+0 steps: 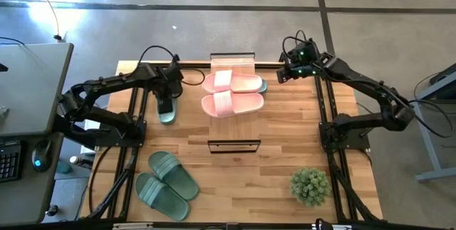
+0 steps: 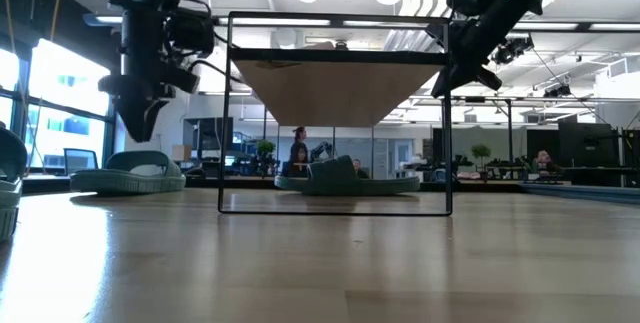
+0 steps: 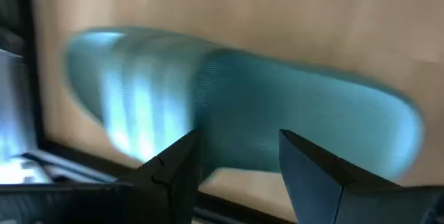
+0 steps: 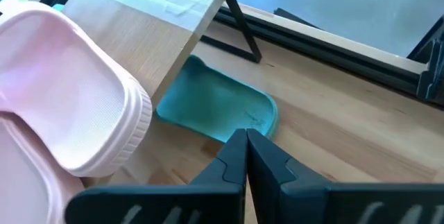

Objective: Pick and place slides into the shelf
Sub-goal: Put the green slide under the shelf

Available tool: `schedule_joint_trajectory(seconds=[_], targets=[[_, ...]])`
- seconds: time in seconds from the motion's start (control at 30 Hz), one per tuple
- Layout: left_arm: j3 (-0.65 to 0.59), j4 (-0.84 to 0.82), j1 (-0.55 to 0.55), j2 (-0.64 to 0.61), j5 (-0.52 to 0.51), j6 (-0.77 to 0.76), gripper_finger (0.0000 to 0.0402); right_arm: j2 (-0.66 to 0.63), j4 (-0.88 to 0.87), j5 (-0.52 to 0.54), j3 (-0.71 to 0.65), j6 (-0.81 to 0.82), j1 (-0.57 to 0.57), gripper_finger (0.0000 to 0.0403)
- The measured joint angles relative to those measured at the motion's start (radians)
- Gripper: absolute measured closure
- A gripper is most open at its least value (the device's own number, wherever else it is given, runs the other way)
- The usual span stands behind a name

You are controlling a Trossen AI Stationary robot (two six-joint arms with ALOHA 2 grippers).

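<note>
Two green slides [image 1: 165, 185] lie nearest, well left of the shelf [image 1: 234, 80], which carries two pink slides [image 1: 232, 93]. Left gripper [image 1: 165, 106] hovers spread over another green slide [image 1: 167, 115]; right gripper [image 1: 280, 74], pressed together, hangs just right of the shelf.

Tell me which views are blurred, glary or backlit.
Left wrist view: motion-smeared green slide beyond the open left gripper. Low view: backlit by bright room windows, shelf frame in silhouette. Right wrist view: pale glare on the shelf plank. High view: bright glare on the floor at upper left.
</note>
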Motion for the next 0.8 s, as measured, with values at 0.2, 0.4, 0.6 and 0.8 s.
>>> schedule_joint_trajectory(seconds=[0.2, 0.4, 0.6, 0.8], targets=[[-0.025, -0.068, 0.0, 0.0, 0.158, -0.045, 0.0229, 0.0, 0.0, -0.001, 0.0, -0.008, 0.0, 0.0403], [-0.094, -0.063, 0.0, 0.0, 0.188, -0.167, 0.0229, 0.0, 0.0, -0.002, 0.0, -0.027, 0.0, 0.0403], [-0.179, -0.035, 0.0, 0.0, 0.182, -0.318, 0.0229, 0.0, 0.0, -0.004, 0.0, -0.034, 0.0, 0.0403], [-0.236, -0.027, 0.0, 0.0, 0.19, -0.373, 0.0229, 0.0, 0.0, -0.004, 0.0, -0.038, 0.0, 0.0403]])
